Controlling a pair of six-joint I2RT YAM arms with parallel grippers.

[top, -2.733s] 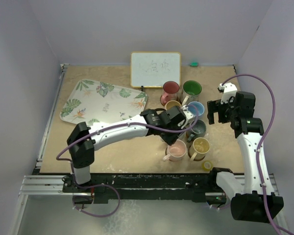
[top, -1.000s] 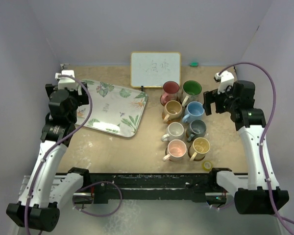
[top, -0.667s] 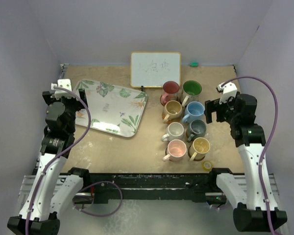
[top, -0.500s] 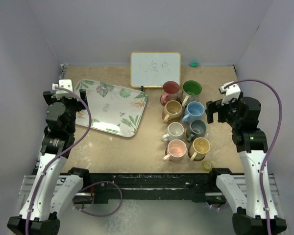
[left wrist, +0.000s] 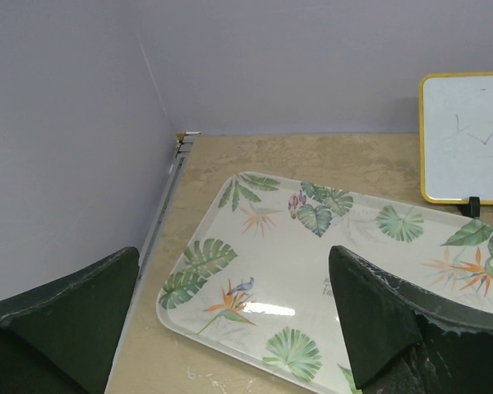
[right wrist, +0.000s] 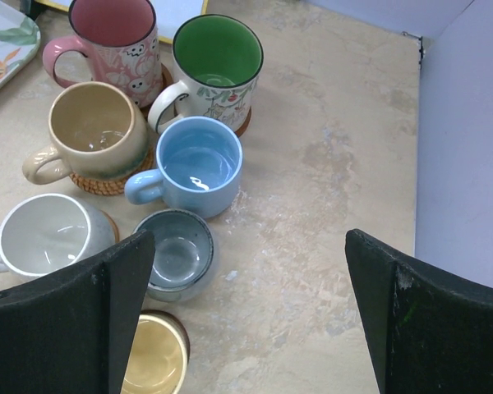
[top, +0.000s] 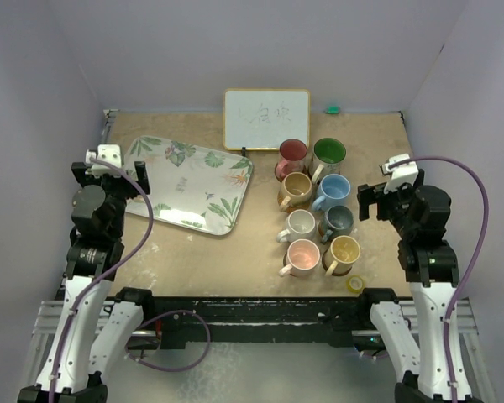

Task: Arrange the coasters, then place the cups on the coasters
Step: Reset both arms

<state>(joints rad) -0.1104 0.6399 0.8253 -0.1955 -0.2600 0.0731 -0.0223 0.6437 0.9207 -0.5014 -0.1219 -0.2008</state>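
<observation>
Tan table point(top: 202, 252), 8 cups point(top: 336, 191), 2 arms point(top: 97, 208) upright

No text, label, brand or number can be read anywhere; the small yellow-framed whiteboard point(top: 266, 118) standing at the far edge of the table point(top: 227, 252) carries a few faint grey handwritten strokes, too pale and small to make out as letters or figures in both the overhead view and the left wrist view; the red mug point(right wrist: 112, 41) and the green mug point(right wrist: 218, 61) bear printed pictures on their sides, seen at a slant, with no legible wording
</observation>
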